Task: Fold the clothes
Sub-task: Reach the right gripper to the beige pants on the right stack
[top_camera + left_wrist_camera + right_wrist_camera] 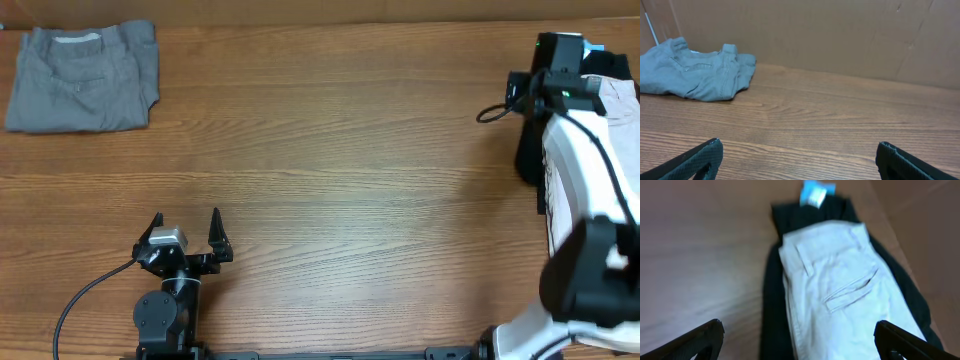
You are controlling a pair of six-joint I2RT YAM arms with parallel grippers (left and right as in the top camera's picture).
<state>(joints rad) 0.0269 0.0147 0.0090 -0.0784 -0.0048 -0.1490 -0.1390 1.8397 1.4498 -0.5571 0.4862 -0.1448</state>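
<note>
The cream shorts (840, 285) are laid over a black garment (771, 305) at the right edge of the overhead view, under the right gripper (797, 330), which is spread and empty. Both layers may be pinched together if a grasp is taken deep. The left gripper (187, 235), also released, is seen lower left; grey shorts (85, 78), upper left. The wood-grain table (350, 170) is backed by cardboard (840, 35).

Folded shorts (85, 77) on surface (330, 150), far-left corner; pocketed shorts (840, 290) stacked on tagged garment (771, 305) at far-right edge; tag (815, 193) beyond waistband; left fingers (216, 225) near front edge, well apart from both piles; right fingers (695, 340) above that stack.
</note>
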